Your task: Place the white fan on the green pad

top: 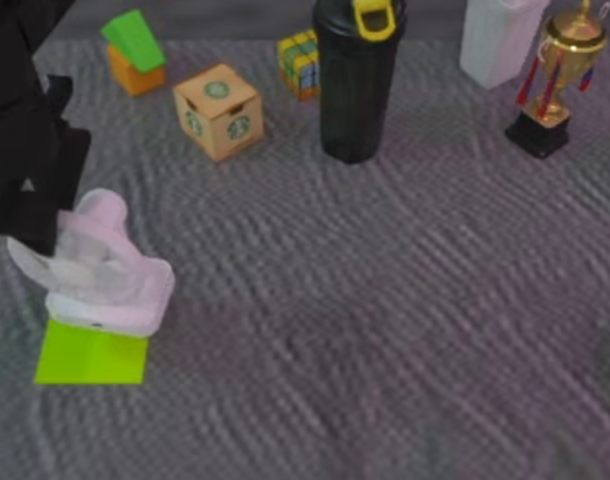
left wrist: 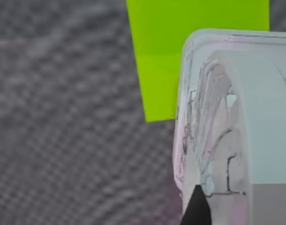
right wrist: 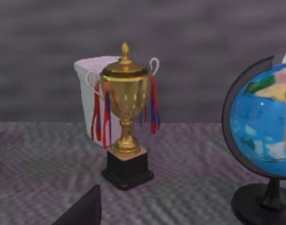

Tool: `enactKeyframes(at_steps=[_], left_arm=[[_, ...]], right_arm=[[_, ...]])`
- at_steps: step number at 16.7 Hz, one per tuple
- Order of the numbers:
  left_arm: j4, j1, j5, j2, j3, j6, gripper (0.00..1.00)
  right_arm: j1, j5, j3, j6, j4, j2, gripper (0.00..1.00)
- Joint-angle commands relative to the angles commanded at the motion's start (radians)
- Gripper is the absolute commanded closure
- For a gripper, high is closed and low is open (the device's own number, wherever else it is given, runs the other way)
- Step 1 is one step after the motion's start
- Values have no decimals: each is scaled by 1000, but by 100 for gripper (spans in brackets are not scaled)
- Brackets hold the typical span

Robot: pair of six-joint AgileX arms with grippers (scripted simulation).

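Note:
The white fan (top: pixel 105 268) hangs tilted at the table's left, and my left gripper (top: pixel 57 222) is shut on its back from the left. The fan's base overlaps the far edge of the green pad (top: pixel 89 357), which lies flat just in front of it. Whether the base touches the pad cannot be told. In the left wrist view the fan (left wrist: pixel 237 131) fills the right of the frame, one black fingertip (left wrist: pixel 197 210) presses against it, and the green pad (left wrist: pixel 180 51) lies beyond. My right arm is out of the top view.
Along the back stand a green-roofed orange block (top: pixel 133 52), a cardboard cube (top: pixel 218 111), a colour cube (top: pixel 298 63), a tall black bottle (top: pixel 357 80), a white container (top: pixel 497 40) and a trophy (top: pixel 551 80). The right wrist view shows the trophy (right wrist: pixel 126 117) and a globe (right wrist: pixel 265 126).

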Motion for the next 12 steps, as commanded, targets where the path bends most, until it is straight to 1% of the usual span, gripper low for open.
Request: enactKeyframes(at_steps=[2,4,9,12], left_arm=[[13,46,-1,-52,-67,-85,100],[21,74,-2,-84,-107,-128,100],[24,73,-2,-85,-114,-131,100],[83,77,-2,-80,-167,-135,100]], right_arm=[[0,0,0,0,0,0,0],[0,0,0,0,0,0,0],[0,0,0,0,0,0,0],[0,0,0,0,0,0,0]])
